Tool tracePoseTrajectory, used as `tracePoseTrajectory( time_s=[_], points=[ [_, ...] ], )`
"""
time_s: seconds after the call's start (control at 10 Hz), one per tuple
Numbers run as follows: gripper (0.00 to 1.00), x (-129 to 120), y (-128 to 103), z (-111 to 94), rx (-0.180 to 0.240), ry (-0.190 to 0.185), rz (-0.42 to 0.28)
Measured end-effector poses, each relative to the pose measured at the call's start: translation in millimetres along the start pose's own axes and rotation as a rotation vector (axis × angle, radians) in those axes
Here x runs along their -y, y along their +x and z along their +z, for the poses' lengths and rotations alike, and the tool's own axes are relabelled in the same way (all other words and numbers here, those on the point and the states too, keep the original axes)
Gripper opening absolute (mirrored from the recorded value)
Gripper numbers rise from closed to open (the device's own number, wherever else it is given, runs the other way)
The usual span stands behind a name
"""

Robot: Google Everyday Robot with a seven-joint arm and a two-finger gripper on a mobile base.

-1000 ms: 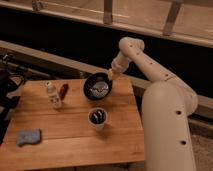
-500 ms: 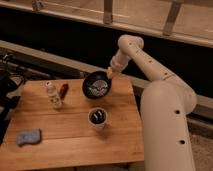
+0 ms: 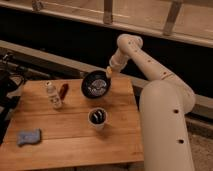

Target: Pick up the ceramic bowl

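The ceramic bowl [image 3: 95,84] is wide, round and glossy black with pale streaks inside. It is at the back of the wooden table [image 3: 70,135], tilted with its inside facing the camera and its right rim raised. My gripper [image 3: 108,74] reaches down from the white arm [image 3: 145,60] and is shut on the bowl's upper right rim. The fingertips are partly hidden behind the rim.
A small white cup with a dark inside [image 3: 97,118] stands in front of the bowl. A white bottle [image 3: 53,94] and a red-brown object [image 3: 63,90] are to the left. A blue sponge [image 3: 28,136] lies at the front left. The robot's white body [image 3: 165,130] stands at the table's right edge.
The bowl is tilted about as before with the gripper on its rim. The other objects have not moved.
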Motion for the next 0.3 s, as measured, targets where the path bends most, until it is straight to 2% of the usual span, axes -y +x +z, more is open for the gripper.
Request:
tracePoseTrajectory(
  time_s=[0.3],
  points=[
    [0.17, -0.8, -1.6, -0.6, 0.002, 0.001, -0.003]
  ],
)
